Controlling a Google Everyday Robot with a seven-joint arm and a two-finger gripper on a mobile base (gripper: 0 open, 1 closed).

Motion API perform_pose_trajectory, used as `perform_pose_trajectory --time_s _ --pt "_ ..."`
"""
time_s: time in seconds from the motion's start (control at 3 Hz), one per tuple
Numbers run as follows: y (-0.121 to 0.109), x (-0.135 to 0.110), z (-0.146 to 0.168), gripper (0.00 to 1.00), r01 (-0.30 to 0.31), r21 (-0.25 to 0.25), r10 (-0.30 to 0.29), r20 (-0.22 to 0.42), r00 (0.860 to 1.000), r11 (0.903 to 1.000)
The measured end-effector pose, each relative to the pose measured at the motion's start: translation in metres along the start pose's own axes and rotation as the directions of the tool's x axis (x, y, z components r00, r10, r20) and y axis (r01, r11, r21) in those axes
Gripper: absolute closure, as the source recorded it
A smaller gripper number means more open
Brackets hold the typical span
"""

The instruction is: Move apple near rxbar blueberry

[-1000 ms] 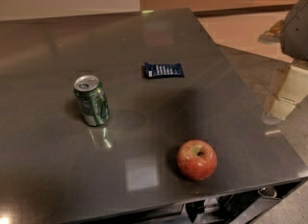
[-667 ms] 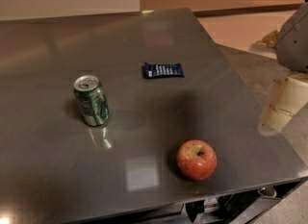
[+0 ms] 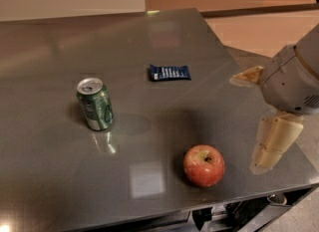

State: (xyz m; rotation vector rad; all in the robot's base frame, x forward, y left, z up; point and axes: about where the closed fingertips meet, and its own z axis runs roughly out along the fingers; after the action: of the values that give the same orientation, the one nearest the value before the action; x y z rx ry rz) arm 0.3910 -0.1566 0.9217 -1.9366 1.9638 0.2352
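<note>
The red apple point(image 3: 204, 165) with a yellow-green blush at its stem sits on the grey table point(image 3: 149, 47), near the front edge, right of centre. The rxbar blueberry point(image 3: 169, 72), a flat dark navy wrapper, lies in the middle of the table, well behind the apple. My gripper point(image 3: 245, 124) hangs over the table's right edge, to the right of the apple and a little above it. It is open and empty, with one cream finger point(image 3: 246, 76) pointing left and the other point(image 3: 273, 144) pointing down.
A green soda can point(image 3: 94, 103) stands upright on the left part of the table, level with the space between bar and apple. The table's front edge runs close to the apple. Tan floor lies beyond the right edge.
My gripper has moved left from the far right edge of the view, over the table's right edge and closer to the apple. Apple, bar and can have not moved.
</note>
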Motion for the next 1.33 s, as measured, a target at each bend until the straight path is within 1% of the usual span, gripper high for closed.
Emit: perform_pose_trajectory --time_s 0.33,0.67,1.0,1.33 --pt "0.011 -0.008 0.029 0.0 0.018 -0.046 -0.017 0.035 0.999 0.9988" --pt "0.017 -0.023 0.049 0.0 0.025 -0.078 -0.02 0.07 0.997 0.9967" --pt "0.031 -0.034 0.062 0.0 0.061 -0.12 -0.05 0.094 0.994 0.9909" --pt "0.043 -0.039 0.072 0.0 0.105 -0.146 -0.091 0.102 0.991 0.9836"
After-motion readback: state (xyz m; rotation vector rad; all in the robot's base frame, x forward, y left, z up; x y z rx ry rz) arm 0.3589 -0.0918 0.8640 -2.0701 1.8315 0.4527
